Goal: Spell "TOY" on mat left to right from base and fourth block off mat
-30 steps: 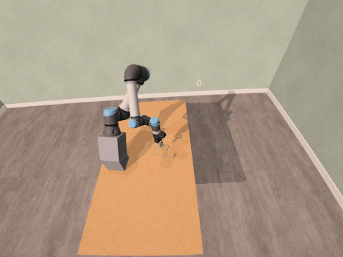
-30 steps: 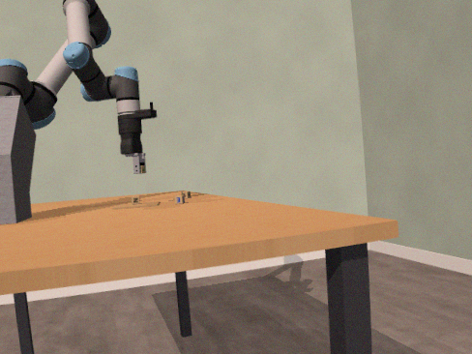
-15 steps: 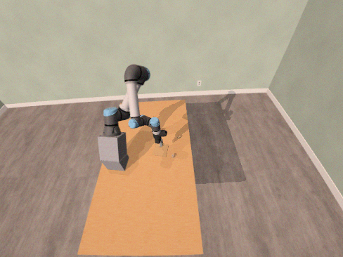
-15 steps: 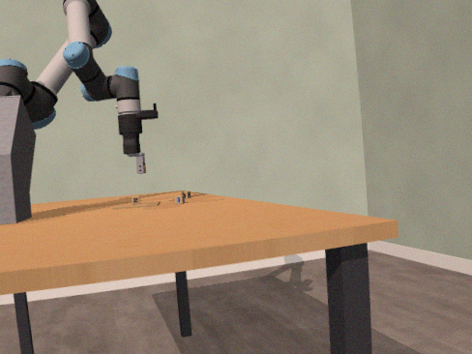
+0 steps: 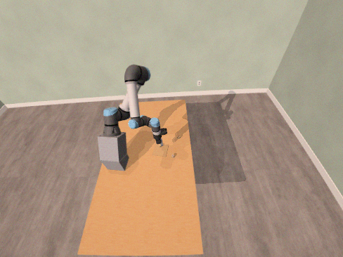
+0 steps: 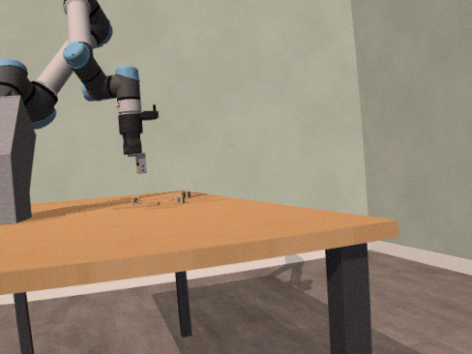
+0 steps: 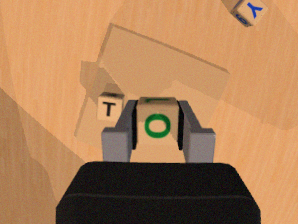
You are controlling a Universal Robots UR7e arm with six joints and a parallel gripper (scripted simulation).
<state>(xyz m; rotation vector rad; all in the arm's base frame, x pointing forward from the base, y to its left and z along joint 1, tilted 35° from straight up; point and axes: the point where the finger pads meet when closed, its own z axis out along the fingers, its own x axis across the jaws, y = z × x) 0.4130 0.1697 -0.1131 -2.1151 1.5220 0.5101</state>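
My gripper (image 7: 157,115) is shut on the block with the green O (image 7: 158,124) and holds it high above the tan mat (image 7: 160,76); it also shows in the exterior view (image 6: 140,164). The T block (image 7: 108,107) lies below at the mat's left edge, just left of my fingers in the wrist view. The block with the blue Y (image 7: 249,10) lies off the mat at the upper right, turned at an angle. In the top view the gripper (image 5: 160,143) hangs over the mat (image 5: 161,151).
A further small block (image 5: 178,137) lies on the orange table beyond the mat. The grey robot base (image 5: 112,151) stands at the table's left side. The table's right edge is close to the blocks.
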